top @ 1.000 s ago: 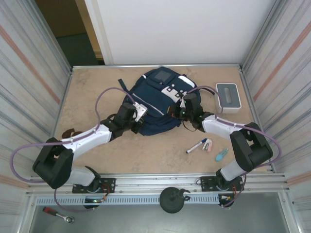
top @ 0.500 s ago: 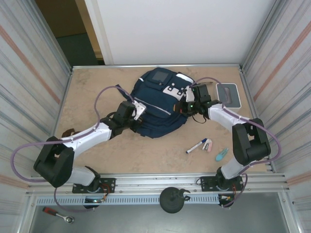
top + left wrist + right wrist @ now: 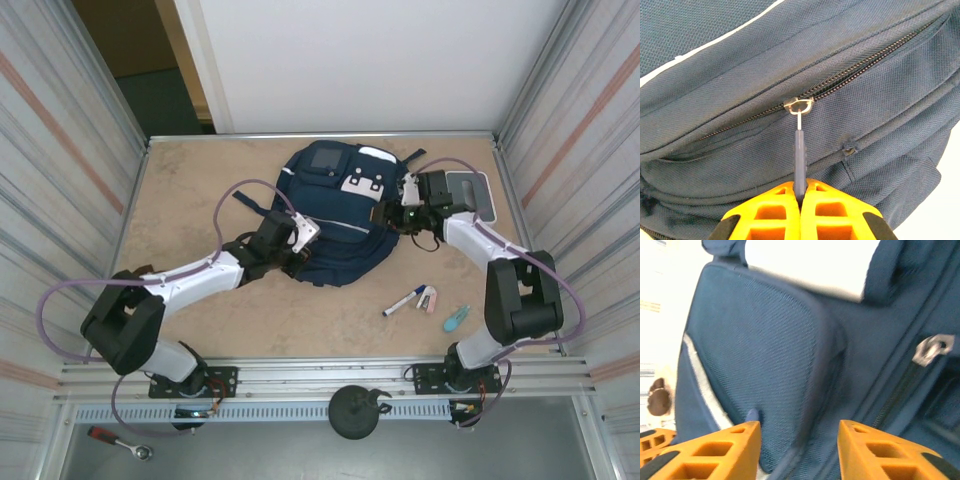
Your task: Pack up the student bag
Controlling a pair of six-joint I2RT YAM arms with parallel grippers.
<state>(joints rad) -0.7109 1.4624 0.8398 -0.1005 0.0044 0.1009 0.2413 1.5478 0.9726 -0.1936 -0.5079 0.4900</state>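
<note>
Student bag (image 3: 350, 250) flat, lengthwise near-far (grey patch (image 3: 329, 157) far)

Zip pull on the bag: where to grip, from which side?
Grip the pull tab by its free end, in line with it, facing the slider. It's a thin strip stretched straight off the bag, as the left claw, shut on it, shows.
</note>
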